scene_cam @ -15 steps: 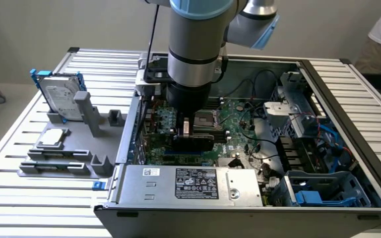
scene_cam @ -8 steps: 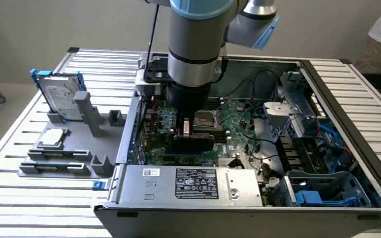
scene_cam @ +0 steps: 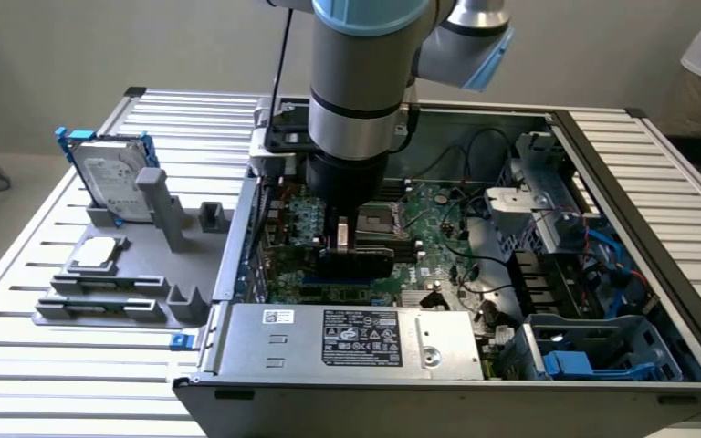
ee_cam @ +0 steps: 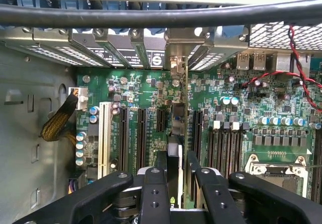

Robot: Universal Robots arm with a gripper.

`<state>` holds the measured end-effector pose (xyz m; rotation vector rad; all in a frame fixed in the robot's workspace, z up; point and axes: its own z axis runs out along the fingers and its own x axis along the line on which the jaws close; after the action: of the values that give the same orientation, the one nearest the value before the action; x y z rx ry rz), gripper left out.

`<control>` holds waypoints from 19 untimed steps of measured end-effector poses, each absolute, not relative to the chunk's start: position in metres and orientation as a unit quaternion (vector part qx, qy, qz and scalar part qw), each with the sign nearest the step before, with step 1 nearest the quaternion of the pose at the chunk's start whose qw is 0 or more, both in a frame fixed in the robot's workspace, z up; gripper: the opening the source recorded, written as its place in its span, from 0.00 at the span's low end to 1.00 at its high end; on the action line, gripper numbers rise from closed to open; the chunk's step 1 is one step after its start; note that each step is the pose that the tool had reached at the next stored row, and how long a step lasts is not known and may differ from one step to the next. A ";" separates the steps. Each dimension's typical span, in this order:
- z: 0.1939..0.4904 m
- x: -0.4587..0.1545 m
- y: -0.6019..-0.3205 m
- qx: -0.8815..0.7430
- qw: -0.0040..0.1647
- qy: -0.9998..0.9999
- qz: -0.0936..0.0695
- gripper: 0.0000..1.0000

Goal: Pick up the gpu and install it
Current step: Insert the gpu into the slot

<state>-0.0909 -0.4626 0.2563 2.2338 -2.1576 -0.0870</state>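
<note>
Honestly, the spot to worry about is right at the gripper: it's pinched narrow on the top edge of the gpu, which hangs edge-on straight below it, inside the open case and close over the motherboard. I can't tell whether the card's bottom edge is touching a slot yet. With a grip that thin, my guess is any sideways nudge could tilt the card between the fingers. It could then come down beside the long black slots flanking it instead of into one. Ahead of the gripper, toward the case's rear wall, the card's silver bracket sits right among the slot covers. If it catches there, one end of the card would probably be left standing high. Pushing down on that could flex the board or make the card slip in the grip. A little out to the side there are capacitors and red wires, close enough to get clipped if the card swings. Well away from the gripper, outside the case, the hard drive stands on the tabletop, so no trouble there.
</note>
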 end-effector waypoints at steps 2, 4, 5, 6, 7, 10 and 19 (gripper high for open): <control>0.255 -0.091 -0.463 0.719 0.017 -0.694 -0.028 0.26; 0.255 -0.090 -0.463 0.719 0.016 -0.694 -0.027 0.26; 0.255 -0.090 -0.463 0.719 0.016 -0.694 -0.027 0.26; 0.255 -0.090 -0.463 0.719 0.016 -0.694 -0.027 0.26; 0.255 -0.090 -0.463 0.719 0.016 -0.694 -0.027 0.26; 0.254 -0.090 -0.463 0.719 0.016 -0.694 -0.027 0.26; 0.254 -0.093 -0.462 0.717 0.015 -0.697 -0.027 0.26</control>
<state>-0.0935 -0.4621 0.2538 2.2305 -2.1673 -0.0827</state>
